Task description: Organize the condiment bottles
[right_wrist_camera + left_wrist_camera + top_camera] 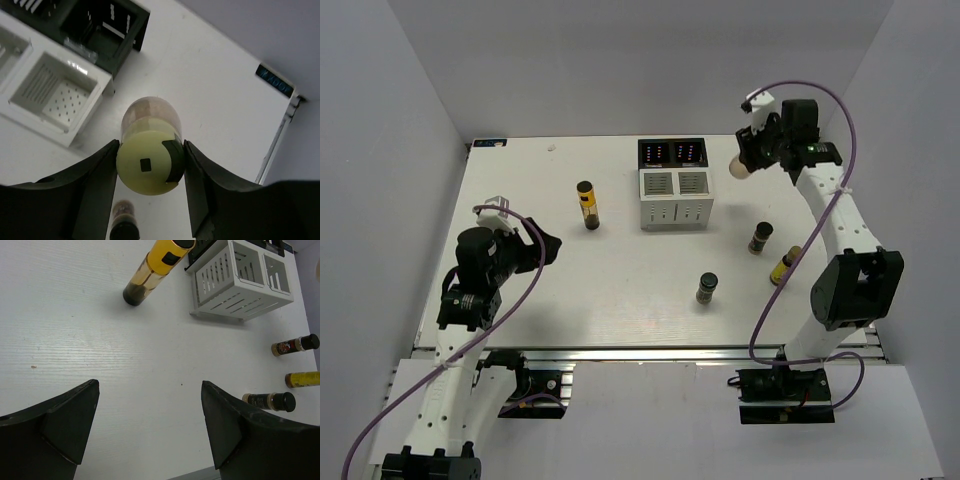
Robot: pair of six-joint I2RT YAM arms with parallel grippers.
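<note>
My right gripper (752,158) (151,150) is shut on the cream-white bottle (740,167) (145,172) at its pale cap, to the right of the black rack (672,152). This bottle hangs in the air, clear of the table. A tall yellow-and-brown bottle (587,205) (155,270) stands left of the white rack (676,198) (240,280). The brown bottle (760,238) (295,345), the bright yellow bottle (785,265) (302,379) and the dark green bottle (707,288) (270,401) stand in front of the racks to the right. My left gripper (545,248) (150,410) is open over bare table, holding nothing.
The white rack (55,95) has open-topped compartments, and the black rack (100,25) sits behind it. A blurred dark-capped bottle (125,220) shows below the held one. White walls close in the table (520,290) at the left, back and right.
</note>
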